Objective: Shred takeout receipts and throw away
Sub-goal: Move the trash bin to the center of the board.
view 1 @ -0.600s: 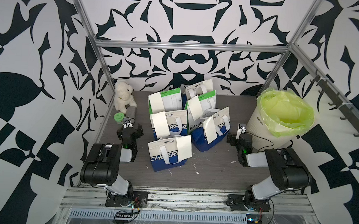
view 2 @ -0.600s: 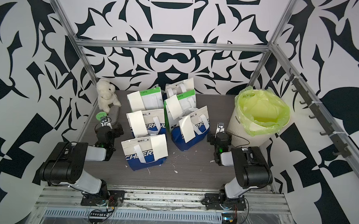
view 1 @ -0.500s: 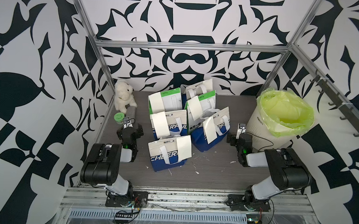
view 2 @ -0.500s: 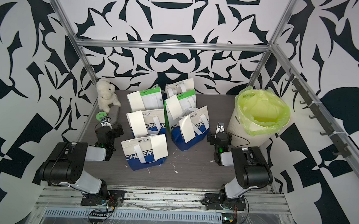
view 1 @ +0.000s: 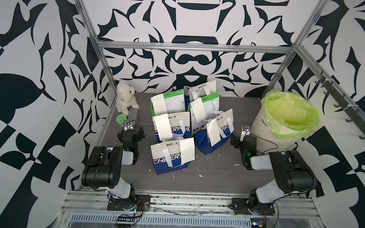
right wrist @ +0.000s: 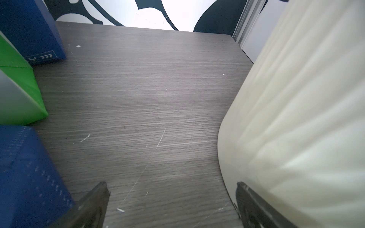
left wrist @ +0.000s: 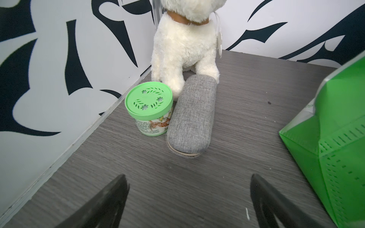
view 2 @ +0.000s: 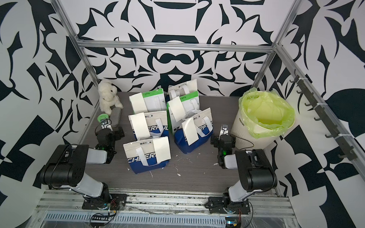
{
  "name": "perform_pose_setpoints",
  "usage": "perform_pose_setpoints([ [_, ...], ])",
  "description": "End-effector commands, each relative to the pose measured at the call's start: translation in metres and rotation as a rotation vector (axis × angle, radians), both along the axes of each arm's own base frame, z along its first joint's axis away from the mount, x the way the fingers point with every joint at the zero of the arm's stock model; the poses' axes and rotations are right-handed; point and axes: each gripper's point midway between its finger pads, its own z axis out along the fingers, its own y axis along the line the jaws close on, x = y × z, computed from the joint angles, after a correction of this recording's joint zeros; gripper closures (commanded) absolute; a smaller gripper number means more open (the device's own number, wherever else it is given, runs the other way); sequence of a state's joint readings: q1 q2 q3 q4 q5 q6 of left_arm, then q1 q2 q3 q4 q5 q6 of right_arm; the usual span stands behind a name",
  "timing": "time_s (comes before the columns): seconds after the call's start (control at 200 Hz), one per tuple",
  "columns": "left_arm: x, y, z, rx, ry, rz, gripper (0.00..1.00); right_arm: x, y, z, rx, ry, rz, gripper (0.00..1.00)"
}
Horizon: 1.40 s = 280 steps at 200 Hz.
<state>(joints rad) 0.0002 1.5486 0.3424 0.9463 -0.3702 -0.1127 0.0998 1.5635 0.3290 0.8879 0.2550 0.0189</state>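
Nothing has shifted since the earlier frames: both arms sit folded as they were, and every slip is where it was. Five takeout receipts (view 1: pixel 187 149) show in both top views, each lying against the face of a handled bag at the centre of the counter (view 1: pixel 227 184). The nearest lies on a blue-and-white bag (view 1: pixel 164 166) at 6 o'clock of the cluster (stuck on or just leaning, I cannot tell). The green-and-white bags (view 1: pixel 174 100) stand toward 12. The lined bin (view 1: pixel 261 126) stands at 3 o'clock of the bags, and tiny white scraps (view 1: pixel 200 175) dot the counter at 6.

The left gripper (left wrist: pixel 187 177) rests at 9 o'clock, jaws apart and empty, facing a plush dog (left wrist: pixel 185 39), a green-lidded tub (left wrist: pixel 149 100) and a grey case (left wrist: pixel 191 116). The right gripper (right wrist: pixel 172 185) sits between bags and bin, also spread wide on nothing.

By my reading no receipt has been taken yet. The next move calls for one arm to pinch a slip's free edge and lift it off without tipping the bag, so that the other can take the opposite edge for tearing
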Motion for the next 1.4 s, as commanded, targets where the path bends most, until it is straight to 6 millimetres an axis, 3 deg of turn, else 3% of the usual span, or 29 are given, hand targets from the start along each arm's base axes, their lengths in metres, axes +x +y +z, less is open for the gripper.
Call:
perform_pose_setpoints([
  [0.0, 0.004, -0.001, 0.002, -0.011, -0.005, -0.006, 0.01, 0.008, 0.0, 0.019, 0.005, -0.07, -0.012, 0.01],
  [0.145, -0.001, 0.006, 0.009, 0.016, -0.031, 0.06, 0.01, 0.0, -0.013, 0.028, -0.033, -0.117, -0.121, 0.01],
  [0.25, -0.006, -0.003, 0.013, 0.041, -0.056, 0.038, 0.01, -0.013, 0.012, 0.059, -0.171, -0.167, -0.092, 0.0],
  [0.345, -0.007, -0.009, 0.016, 0.068, -0.071, 0.021, 0.01, -0.026, 0.026, 0.078, -0.325, -0.06, -0.104, 0.01],
  [0.445, -0.009, -0.011, 0.02, 0.074, -0.079, 0.018, 0.01, -0.045, 0.032, 0.099, -0.286, -0.053, -0.082, 0.0],
  [0.525, -0.013, -0.009, 0.047, 0.145, -0.105, 0.103, 0.01, -0.062, 0.044, 0.122, -0.082, -0.128, -0.012, 0.0],
  [0.64, -0.027, -0.016, 0.096, 0.143, -0.14, 0.082, 0.01, -0.088, 0.057, 0.155, 0.222, -0.24, 0.068, 0.0],
  [0.775, -0.062, 0.018, 0.157, 0.069, -0.241, 0.31, 0.01, -0.109, 0.054, 0.17, 0.279, -0.143, 0.063, 0.0],
  [0.935, -0.108, 0.029, 0.207, -0.125, -0.319, 0.367, 0.01, -0.118, 0.067, 0.202, 0.2, 0.0, 0.167, 0.0],
  [0.98, -0.116, 0.022, 0.217, -0.189, -0.317, 0.316, 0.01, -0.116, 0.067, 0.215, 0.176, 0.048, 0.165, 0.01],
  [1.095, -0.124, -0.02, 0.254, -0.258, -0.299, 0.027, 0.01, -0.106, 0.068, 0.258, 0.137, 0.151, 0.125, 0.0],
  [1.195, -0.132, -0.032, 0.281, -0.285, -0.277, -0.049, 0.01, -0.092, 0.067, 0.292, 0.107, 0.22, 0.069, 0.02],
  [1.31, -0.131, -0.062, 0.303, -0.301, -0.206, -0.22, 0.01, -0.071, 0.045, 0.307, 0.019, 0.324, -0.053, 0.07],
  [1.395, -0.129, -0.09, 0.314, -0.339, -0.143, -0.369, 0.01, -0.058, 0.025, 0.311, 0.08, 0.383, -0.1, 0.12],
])
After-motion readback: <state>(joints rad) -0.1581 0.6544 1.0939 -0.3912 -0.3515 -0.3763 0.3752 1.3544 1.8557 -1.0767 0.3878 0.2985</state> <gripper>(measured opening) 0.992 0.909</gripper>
